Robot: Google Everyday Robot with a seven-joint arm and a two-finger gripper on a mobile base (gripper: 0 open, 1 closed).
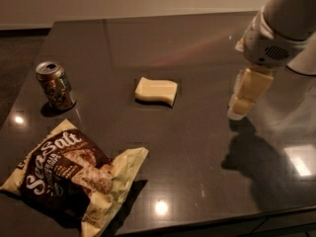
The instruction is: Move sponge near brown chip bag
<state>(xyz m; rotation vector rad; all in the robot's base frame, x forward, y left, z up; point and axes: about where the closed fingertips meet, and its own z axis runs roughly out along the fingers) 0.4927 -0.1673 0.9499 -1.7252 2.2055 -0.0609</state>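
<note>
The pale yellow sponge [156, 91] lies flat near the middle of the dark table [197, 147]. The brown chip bag [74, 174] with "Sea Salt" lettering lies at the front left, well apart from the sponge. My gripper [242, 105] hangs from the white arm at the right, above the table and to the right of the sponge, holding nothing.
A brownish soda can [55, 85] stands upright at the left, behind the chip bag. The table's front edge runs along the bottom right. Bright light spots reflect off the glossy tabletop.
</note>
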